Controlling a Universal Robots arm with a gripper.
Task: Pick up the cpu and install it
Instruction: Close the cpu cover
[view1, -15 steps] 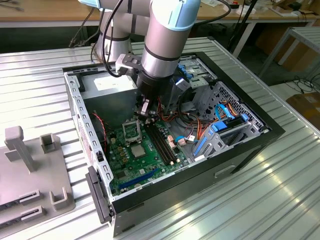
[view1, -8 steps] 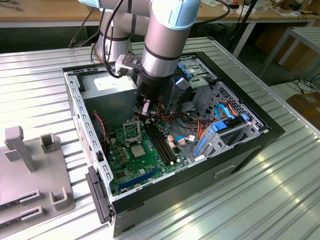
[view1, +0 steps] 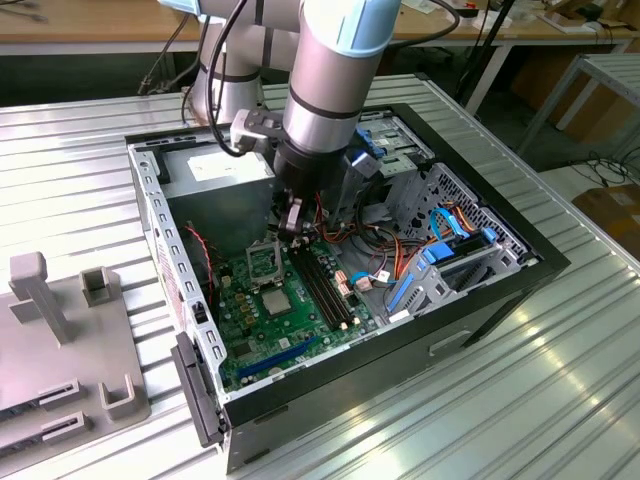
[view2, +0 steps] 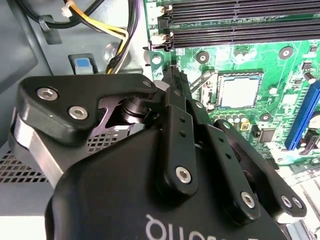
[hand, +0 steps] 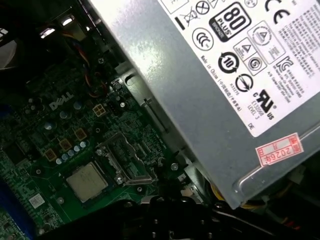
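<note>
Silvery cpu (hand: 86, 181) seated on green motherboard (view1: 262, 325) | gripper (view2: 172, 75) above, fingers together, holding nothing | open metal socket (hand: 124, 159) frame beside cpu

arm steeply downward, tool (view1: 293, 226) low, narrow fingers (view2: 176, 82) pressed together, empty

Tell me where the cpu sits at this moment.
The cpu lies flat on the green board inside the open computer case, in front of the gripper in the exterior view, between the socket's raised metal frame and a blue slot.
</note>
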